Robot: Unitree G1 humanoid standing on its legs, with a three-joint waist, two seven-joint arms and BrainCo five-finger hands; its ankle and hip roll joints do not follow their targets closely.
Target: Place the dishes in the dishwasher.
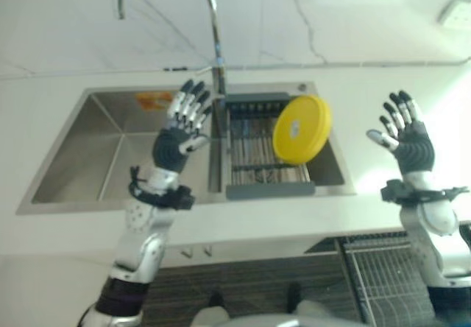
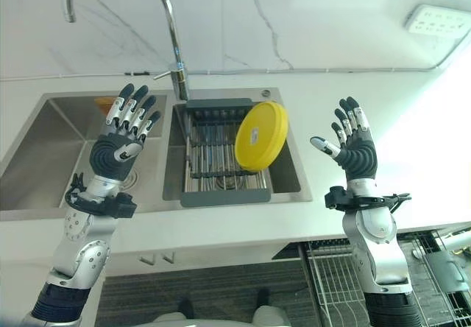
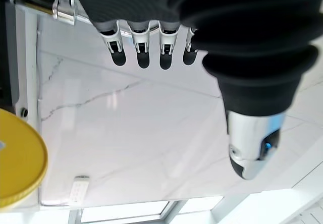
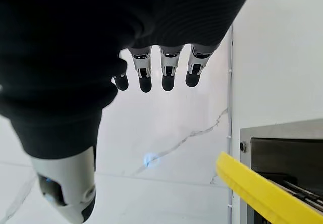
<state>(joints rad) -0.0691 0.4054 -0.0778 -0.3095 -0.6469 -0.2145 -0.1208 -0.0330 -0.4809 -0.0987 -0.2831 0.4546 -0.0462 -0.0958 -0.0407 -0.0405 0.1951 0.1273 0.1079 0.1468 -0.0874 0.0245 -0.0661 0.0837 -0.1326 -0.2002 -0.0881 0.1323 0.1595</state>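
Observation:
A round yellow plate (image 2: 260, 136) stands on edge, leaning in the grey drying rack (image 2: 221, 194) inside the sink's right basin; its rim also appears in the left wrist view (image 3: 17, 163) and the right wrist view (image 4: 262, 193). My left hand (image 2: 121, 139) is raised over the left basin, fingers straight and spread, holding nothing. My right hand (image 2: 353, 146) is raised above the counter to the right of the sink, fingers straight too, empty. Both hands are apart from the plate.
A steel double sink (image 2: 44, 157) is set in a white counter (image 2: 412, 121), with a tall curved faucet (image 2: 173, 40) behind it. An orange item (image 2: 104, 104) lies at the left basin's back. A pulled-out wire dishwasher rack (image 2: 331, 283) sits below the counter at lower right.

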